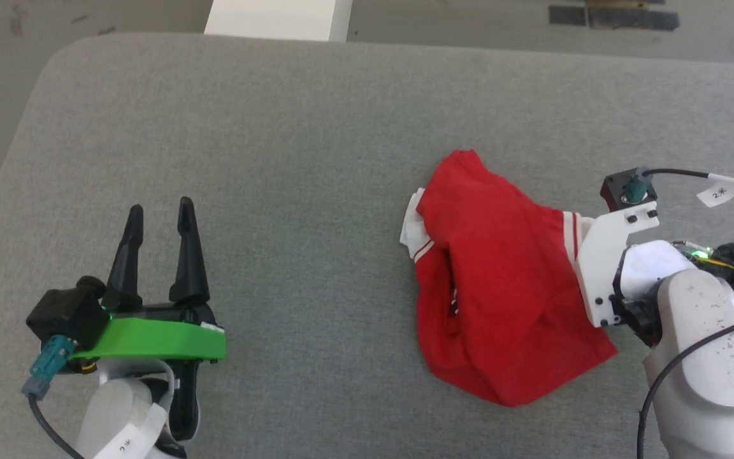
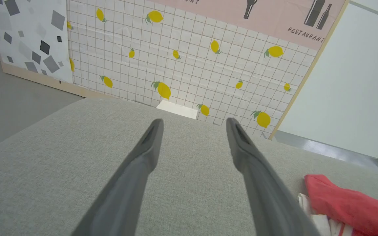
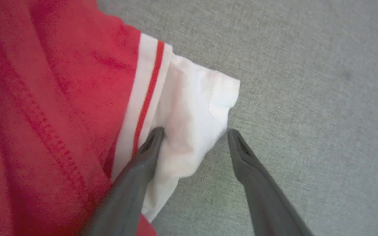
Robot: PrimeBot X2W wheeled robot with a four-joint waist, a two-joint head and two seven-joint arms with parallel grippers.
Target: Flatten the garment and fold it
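The garment (image 1: 501,274) lies crumpled on the grey padded surface (image 1: 290,127), right of centre: a red heap with white sleeve cloth and striped trim poking out at its left and right sides. In the right wrist view my right gripper (image 3: 195,132) stands open, its fingers straddling the white sleeve (image 3: 192,95) beside the red body (image 3: 44,114); the left finger touches the cloth. In the head view the right wrist bracket (image 1: 615,268) covers those fingers. My left gripper (image 1: 160,207) is open and empty, well left of the garment (image 2: 346,203), fingers (image 2: 143,157) pointing at the far edge.
The grey surface has a rounded far-left corner (image 1: 61,57) with floor beyond it. A white block (image 1: 278,19) stands behind the far edge. Dark tape (image 1: 615,16) marks the floor at the far right. A lemon-patterned wall panel (image 2: 182,59) stands past the surface.
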